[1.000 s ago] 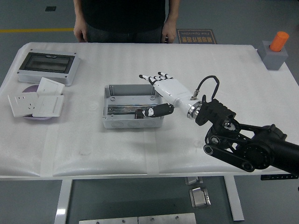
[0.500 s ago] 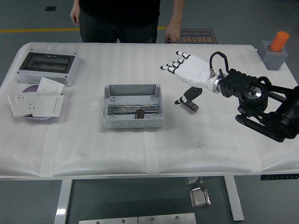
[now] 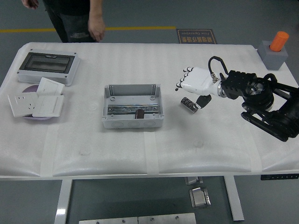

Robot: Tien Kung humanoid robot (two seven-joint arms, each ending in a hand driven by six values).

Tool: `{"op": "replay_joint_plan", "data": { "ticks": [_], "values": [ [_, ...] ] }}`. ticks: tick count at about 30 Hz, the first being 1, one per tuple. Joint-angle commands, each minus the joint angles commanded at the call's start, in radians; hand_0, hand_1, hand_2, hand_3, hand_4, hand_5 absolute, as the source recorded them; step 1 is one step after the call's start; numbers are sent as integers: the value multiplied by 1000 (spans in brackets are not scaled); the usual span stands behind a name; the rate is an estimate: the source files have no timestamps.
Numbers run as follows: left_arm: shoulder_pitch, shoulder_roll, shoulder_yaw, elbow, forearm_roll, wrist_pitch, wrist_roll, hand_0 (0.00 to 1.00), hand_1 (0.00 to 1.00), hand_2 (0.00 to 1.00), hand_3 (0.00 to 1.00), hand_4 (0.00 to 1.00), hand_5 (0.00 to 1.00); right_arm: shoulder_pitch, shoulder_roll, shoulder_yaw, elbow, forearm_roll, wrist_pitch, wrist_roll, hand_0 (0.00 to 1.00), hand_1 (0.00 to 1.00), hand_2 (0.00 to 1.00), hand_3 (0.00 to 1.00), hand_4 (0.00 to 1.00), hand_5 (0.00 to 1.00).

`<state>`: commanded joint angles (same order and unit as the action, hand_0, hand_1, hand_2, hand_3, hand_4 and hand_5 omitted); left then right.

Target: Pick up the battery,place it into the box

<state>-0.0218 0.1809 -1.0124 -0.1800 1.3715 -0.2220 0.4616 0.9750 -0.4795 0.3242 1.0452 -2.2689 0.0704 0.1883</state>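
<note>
The right hand (image 3: 194, 82) is hovering over the white table (image 3: 187, 140), well right of the grey box (image 3: 132, 106), with its white palm facing down, its black-tipped fingers (image 3: 183, 80) loosely spread and nothing in them. A small dark cylindrical battery (image 3: 189, 104) is lying on the table just below and beside the hand, tilted across the foam; whether the black thumb (image 3: 202, 101) is touching it is too close to tell. 1 dark cylinder is already sitting inside the box, near its front wall.

The step in hand looks like the pick of this battery. To do it well, the hand is needing to drop straight over the cylinder and pinch across its short width, thumb on 1 side, so it is not rolling away on the soft foam. The carry then wants enough height to clear the near right wall of the box. The left arm is out of view. A person is standing at the far left corner, hands away from the table.
</note>
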Motion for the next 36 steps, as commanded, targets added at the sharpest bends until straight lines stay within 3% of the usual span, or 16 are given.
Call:
{"op": "replay_joint_plan", "data": {
  "ticks": [20, 31, 32, 36],
  "values": [
    [-15, 1, -4, 0, 19, -5, -4, 653, 679, 510, 603, 441, 490, -25, 32, 42, -48, 0, 59, 41, 935, 761, 772, 800, 710, 121],
    [-22, -2, -2, 0, 26, -8, -8, 654, 679, 510, 601, 440, 493, -35, 53, 42, -95, 0, 49, 21, 943, 767, 786, 825, 709, 116],
    [-22, -2, -4, 0, 28, -8, -8, 653, 679, 510, 600, 439, 497, -35, 54, 41, -97, 0, 49, 16, 951, 774, 806, 886, 713, 112],
    [-24, -2, -5, 0, 29, -8, -9, 653, 679, 510, 600, 439, 497, -37, 59, 38, -98, 0, 50, 5, 951, 774, 806, 886, 713, 112]
  ]
}}
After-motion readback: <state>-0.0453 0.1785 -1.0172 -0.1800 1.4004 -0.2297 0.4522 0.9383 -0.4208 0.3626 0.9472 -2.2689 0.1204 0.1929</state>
